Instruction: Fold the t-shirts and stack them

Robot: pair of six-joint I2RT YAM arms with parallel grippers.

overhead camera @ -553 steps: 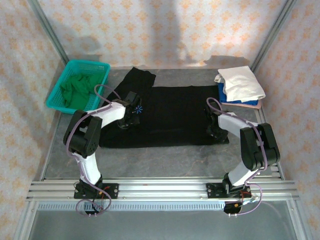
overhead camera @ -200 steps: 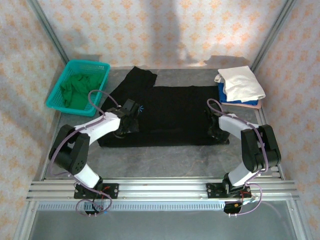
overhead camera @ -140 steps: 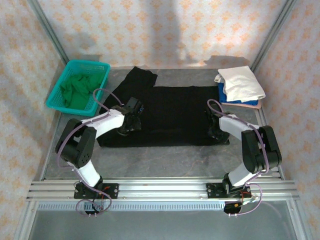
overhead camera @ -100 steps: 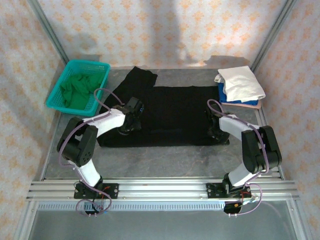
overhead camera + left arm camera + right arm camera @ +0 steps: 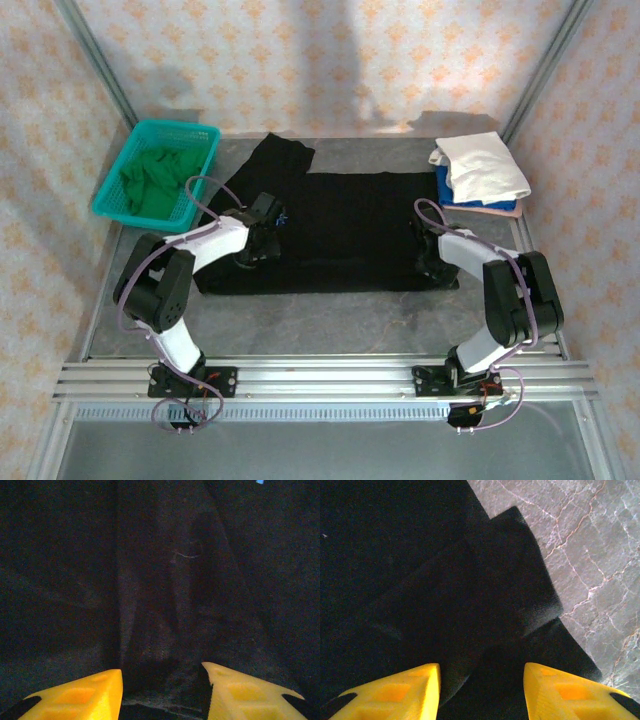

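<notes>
A large black t-shirt lies spread flat across the middle of the table, one sleeve reaching toward the back left. My left gripper is low over its left part, just beside the pale-blue logo. In the left wrist view the left gripper has its yellow fingers apart over a raised crease of black cloth. My right gripper sits at the shirt's right edge. In the right wrist view the right gripper stands open above a folded-over flap of the black shirt.
A teal mesh basket at the back left holds a green shirt. At the back right lies a stack: a white shirt over a blue one and a pink one. Bare grey marble table runs along the front.
The left arm's elbow swung out toward the left while its gripper stayed low on the shirt's left part, edging slightly back. Its fingers narrowed, then widened again. The right arm held still.
</notes>
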